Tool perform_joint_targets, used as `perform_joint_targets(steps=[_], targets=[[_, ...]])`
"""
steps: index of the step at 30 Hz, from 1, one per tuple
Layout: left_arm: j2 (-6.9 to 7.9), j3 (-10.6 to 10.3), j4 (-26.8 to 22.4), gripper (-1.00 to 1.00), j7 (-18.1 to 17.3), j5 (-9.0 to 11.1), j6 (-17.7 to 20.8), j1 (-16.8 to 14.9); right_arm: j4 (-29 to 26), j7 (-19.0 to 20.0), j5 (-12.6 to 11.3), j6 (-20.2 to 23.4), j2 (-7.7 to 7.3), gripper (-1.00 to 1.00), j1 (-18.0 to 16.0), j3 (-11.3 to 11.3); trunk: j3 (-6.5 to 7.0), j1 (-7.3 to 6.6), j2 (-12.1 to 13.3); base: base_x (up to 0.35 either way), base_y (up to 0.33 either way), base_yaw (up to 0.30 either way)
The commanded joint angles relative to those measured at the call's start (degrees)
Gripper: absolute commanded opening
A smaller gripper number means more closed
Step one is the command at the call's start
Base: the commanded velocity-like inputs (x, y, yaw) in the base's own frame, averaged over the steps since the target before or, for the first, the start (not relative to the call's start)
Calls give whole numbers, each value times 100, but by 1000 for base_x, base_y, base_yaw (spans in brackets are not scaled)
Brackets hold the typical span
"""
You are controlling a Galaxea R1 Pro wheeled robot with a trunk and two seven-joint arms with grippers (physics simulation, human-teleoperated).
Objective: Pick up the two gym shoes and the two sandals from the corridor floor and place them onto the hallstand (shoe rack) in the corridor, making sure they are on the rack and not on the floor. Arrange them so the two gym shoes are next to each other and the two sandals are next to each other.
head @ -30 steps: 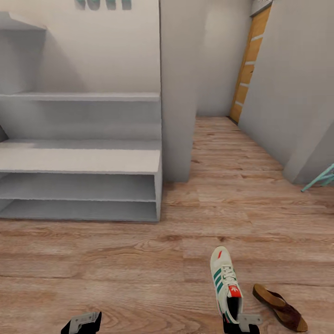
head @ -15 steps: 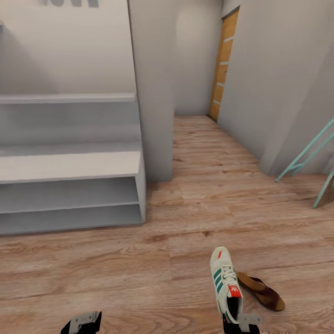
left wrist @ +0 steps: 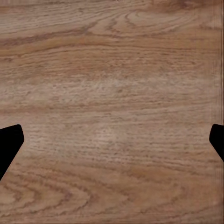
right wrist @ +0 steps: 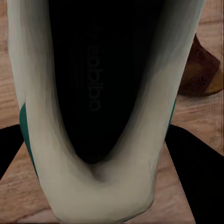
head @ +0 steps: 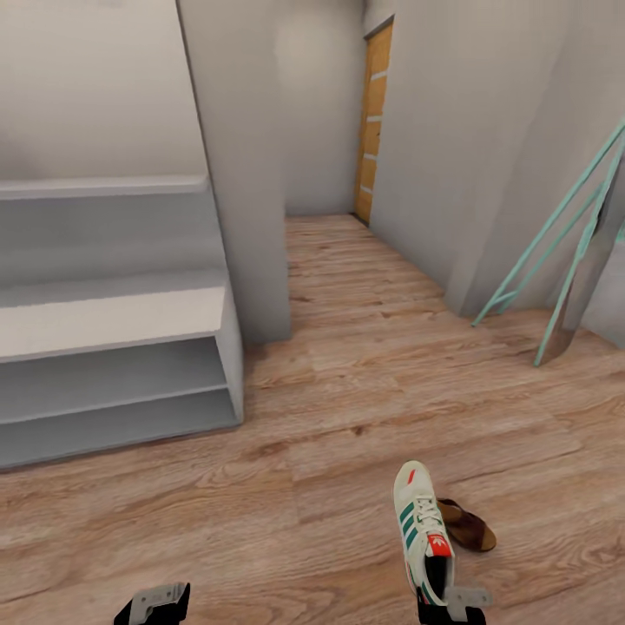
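Observation:
One gym shoe, white with green stripes, points away from me at the lower right of the head view. My right gripper is shut on its heel end. In the right wrist view the shoe's dark opening lies between the black fingers. A brown sandal lies on the corridor floor just right of the shoe, partly behind it, and its edge is also in the right wrist view. The white hallstand stands at the left. My left gripper is open over bare floor.
A white wall pillar stands right of the hallstand. The corridor runs back to an orange door. Slanted teal frame legs stand at the right against the wall.
The whole view has swung to the right, so the hallstand, door and sandal have shifted left in the picture. The gym shoe has stayed fixed at my right gripper.

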Motion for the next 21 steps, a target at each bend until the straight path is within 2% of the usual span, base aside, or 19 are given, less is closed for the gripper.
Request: perform_joint_targets(steps=[1,21], targets=[[-4,48,2,100,-35,-60,-21,-3,6,-22,28,-13,1,-100,-5,2,-4,-1,-2,0,0,-265],[-4,49,2,100,-35,-60,-21,-3,6,-22,28,-13,1,-100,-5,2,-4,-1,-2,0,0,-265]])
